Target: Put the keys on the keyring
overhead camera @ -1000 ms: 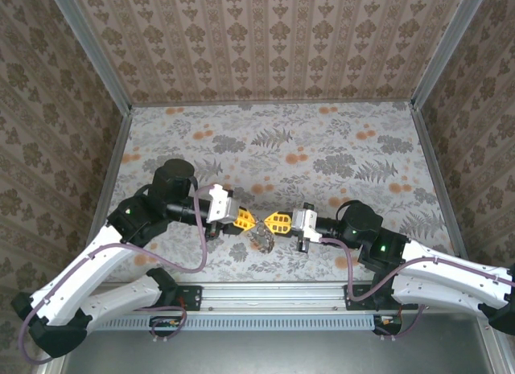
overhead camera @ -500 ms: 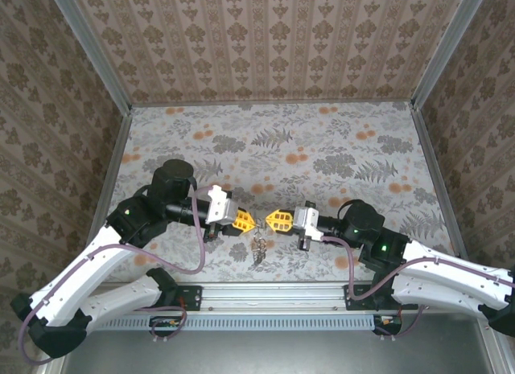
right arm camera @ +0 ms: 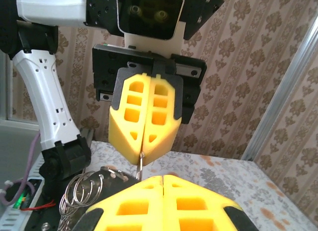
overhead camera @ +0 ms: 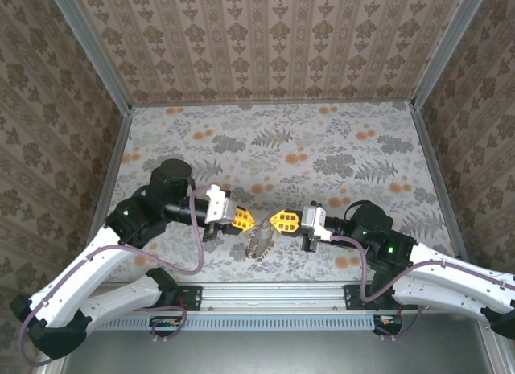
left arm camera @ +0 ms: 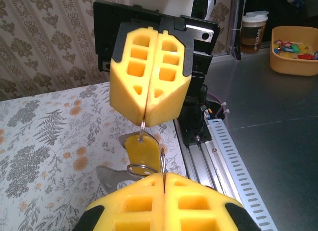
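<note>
Since the left pincer (overhead camera: pixel 246 221) is pressed together on the thin wire of the keyring (right arm camera: pixel 82 191), the keys (overhead camera: pixel 259 244) dangle at its 5 o'clock over the table (overhead camera: pixel 322 149), while the right pincer (overhead camera: pixel 277 223), at 3 o'clock, pinches that same wire. Any uneven pull could slip the wire free, dropping everything.

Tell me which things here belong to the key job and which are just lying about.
For the job: the keys, the keyring, the left gripper and the right gripper, both with jaws shut on the keyring.
Lying about: the lidded cup and the yellow tub, both on the grey bench.
</note>
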{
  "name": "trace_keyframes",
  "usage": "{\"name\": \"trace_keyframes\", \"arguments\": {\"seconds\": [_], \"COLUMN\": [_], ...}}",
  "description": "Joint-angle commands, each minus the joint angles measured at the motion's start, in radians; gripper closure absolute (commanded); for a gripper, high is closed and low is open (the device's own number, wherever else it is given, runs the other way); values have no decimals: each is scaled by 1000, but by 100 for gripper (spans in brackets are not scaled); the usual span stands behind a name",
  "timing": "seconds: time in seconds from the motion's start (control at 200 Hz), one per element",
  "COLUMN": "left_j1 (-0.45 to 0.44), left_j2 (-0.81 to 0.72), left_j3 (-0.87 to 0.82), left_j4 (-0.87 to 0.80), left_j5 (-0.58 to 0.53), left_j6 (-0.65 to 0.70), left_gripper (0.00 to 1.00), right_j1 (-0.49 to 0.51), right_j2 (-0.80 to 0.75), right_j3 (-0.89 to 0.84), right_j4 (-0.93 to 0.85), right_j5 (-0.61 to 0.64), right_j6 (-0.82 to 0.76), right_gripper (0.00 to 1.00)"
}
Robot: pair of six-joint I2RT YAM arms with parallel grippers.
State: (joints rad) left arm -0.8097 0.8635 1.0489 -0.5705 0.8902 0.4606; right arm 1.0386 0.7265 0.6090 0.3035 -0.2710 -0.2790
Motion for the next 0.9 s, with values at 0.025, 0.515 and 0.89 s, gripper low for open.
{"name": "trace_keyframes", "arguments": {"seconds": [0.025,0.515,0.89], "left_j1": [8,12,12], "left_j2": [-23,-17,-9], "left_j3": [6,5,12], "left_j4": [46,50,40], "left_j5": [17,24,26], "left_j6": [-11,-14,-8], "left_gripper": [100,100,100], "right_j1": [1,16,18], "right_j2": [-13,22,16], "right_j3": [-2,3,3], "right_j4": [-25,19,45], "right_j5": [-36,-73,-35], "right_j6": [52,80,64], "right_gripper": [100,100,100]}}
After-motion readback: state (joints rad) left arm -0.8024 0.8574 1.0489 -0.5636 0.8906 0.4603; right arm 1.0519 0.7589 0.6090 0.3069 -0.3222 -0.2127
